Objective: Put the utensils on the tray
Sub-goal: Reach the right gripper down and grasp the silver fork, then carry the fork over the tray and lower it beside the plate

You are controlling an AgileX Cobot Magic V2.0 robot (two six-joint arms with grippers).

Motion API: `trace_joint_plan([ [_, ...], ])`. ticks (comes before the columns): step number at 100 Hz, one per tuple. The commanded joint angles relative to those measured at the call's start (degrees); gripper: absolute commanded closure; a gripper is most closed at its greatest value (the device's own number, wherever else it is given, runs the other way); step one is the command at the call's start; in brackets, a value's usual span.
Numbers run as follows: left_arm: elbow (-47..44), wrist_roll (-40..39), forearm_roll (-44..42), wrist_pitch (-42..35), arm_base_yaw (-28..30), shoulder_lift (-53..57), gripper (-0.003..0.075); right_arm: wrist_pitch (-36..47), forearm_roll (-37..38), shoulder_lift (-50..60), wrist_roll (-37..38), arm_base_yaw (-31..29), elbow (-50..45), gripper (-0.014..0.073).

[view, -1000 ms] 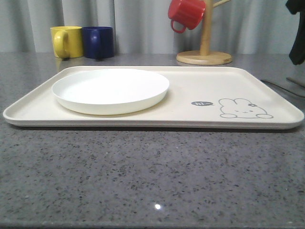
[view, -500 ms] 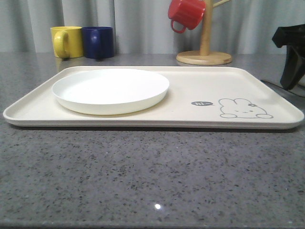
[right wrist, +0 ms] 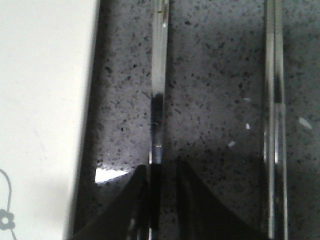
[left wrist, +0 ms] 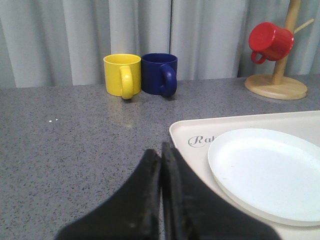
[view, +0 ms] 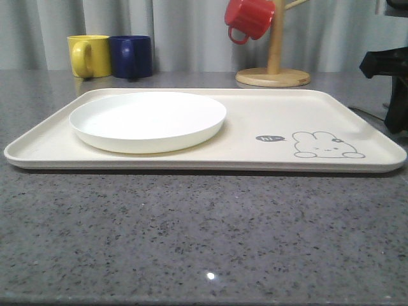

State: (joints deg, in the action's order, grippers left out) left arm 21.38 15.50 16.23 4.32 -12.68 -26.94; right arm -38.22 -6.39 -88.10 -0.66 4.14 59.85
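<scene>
Straddling utensil (right wrist: 159,95) on surface (right wrist: 215,75) at tray's (view: 255,127) 3 o'clock: right pincer (right wrist: 159,200), narrow, not clamped | left pincer (left wrist: 161,200) closed, empty

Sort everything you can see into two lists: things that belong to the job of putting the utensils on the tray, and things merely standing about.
Belongs to the job:
- utensils, on the counter beside the tray
- tray

Just standing about:
- white plate
- yellow mug
- blue mug
- red mug
- wooden mug stand
</scene>
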Motion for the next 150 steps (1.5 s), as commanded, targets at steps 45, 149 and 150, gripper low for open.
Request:
trace_joint_plan([
  [45, 1.61, 0.02, 0.11, -4.86, -0.21, -0.29, 0.0738, -4.10, -0.42, 5.91, 1.85, 0.30, 7.55, 0.0610],
  [149, 1.61, 0.02, 0.11, -4.86, -0.21, -0.29, 0.0738, 2.28, 22.86, -2.01, 49.93, 28.88, 12.81, 0.0610],
  [150, 1.61, 0.02, 0.11, -4.86, -0.21, -0.29, 0.0738, 2.45, 22.86, -2.09, 50.17, 28.89, 12.81, 0.0610],
])
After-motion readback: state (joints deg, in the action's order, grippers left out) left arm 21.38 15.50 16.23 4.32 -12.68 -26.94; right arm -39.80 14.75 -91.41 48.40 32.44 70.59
